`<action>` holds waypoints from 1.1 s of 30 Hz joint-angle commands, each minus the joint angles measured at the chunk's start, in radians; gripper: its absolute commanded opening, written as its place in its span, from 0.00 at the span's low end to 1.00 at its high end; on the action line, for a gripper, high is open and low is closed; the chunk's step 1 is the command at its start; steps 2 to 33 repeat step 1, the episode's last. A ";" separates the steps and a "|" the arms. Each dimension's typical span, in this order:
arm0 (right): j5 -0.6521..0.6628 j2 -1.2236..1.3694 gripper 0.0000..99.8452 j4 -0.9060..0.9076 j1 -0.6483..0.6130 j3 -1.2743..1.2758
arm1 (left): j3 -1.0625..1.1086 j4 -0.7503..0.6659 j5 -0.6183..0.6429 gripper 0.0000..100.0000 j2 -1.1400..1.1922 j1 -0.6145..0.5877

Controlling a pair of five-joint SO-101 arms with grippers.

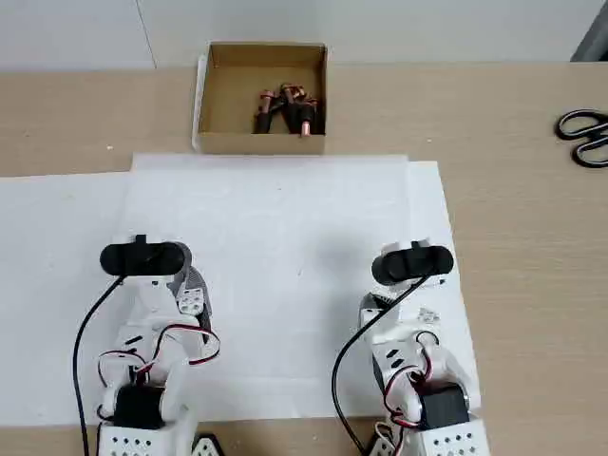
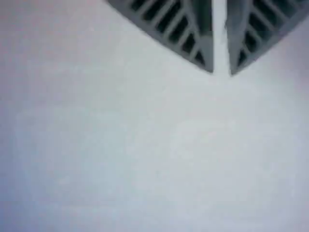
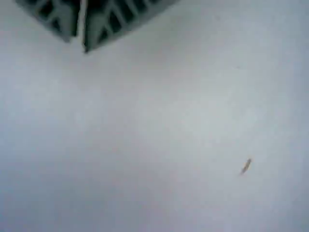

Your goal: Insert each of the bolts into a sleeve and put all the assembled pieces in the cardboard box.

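The cardboard box [image 1: 214, 104] stands at the far edge of the table, beyond the white sheet. Inside it lie several assembled pieces [image 1: 287, 108], copper-coloured bolts in dark sleeves, bunched toward one side. Both arms are folded back at the near edge, far from the box. My left gripper [image 2: 221, 71] hangs just above the bare white sheet [image 2: 145, 154] with its fingers together and nothing between them. My right gripper [image 3: 81, 44] is likewise shut and empty over the white sheet [image 3: 159, 135].
A pair of scissors [image 1: 584, 136] lies at the far right on the wooden table [image 1: 503, 114]. A small brownish speck [image 3: 245, 166] marks the sheet near the right gripper. The white sheet [image 1: 285, 247] covers the middle of the table.
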 commanded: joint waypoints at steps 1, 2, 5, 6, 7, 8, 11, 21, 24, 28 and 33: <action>0.005 -0.013 0.00 0.001 0.007 -0.006 | -0.010 -0.003 0.000 0.01 -0.006 0.003; 0.005 -0.013 0.00 0.001 0.007 -0.006 | -0.010 -0.003 0.000 0.01 -0.006 0.003; 0.005 -0.013 0.00 0.001 0.007 -0.006 | -0.010 -0.003 0.000 0.01 -0.006 0.003; 0.005 -0.013 0.00 0.001 0.007 -0.006 | -0.010 -0.003 0.000 0.01 -0.006 0.003; 0.005 -0.013 0.00 0.001 0.007 -0.006 | -0.010 -0.003 0.000 0.01 -0.006 0.003; 0.005 -0.013 0.00 0.001 0.007 -0.006 | -0.010 -0.003 0.000 0.01 -0.006 0.003; 0.005 -0.013 0.00 0.001 0.007 -0.006 | -0.010 -0.003 0.000 0.01 -0.006 0.003; 0.005 -0.013 0.00 0.001 0.007 -0.006 | -0.010 -0.003 0.000 0.01 -0.006 0.003; 0.005 -0.013 0.00 0.001 0.007 -0.006 | -0.010 -0.003 0.000 0.01 -0.006 0.003; 0.005 -0.013 0.00 0.001 0.007 -0.006 | -0.010 -0.003 0.000 0.01 -0.006 0.003; 0.005 -0.013 0.00 0.001 0.007 -0.006 | -0.010 -0.003 0.000 0.01 -0.006 0.003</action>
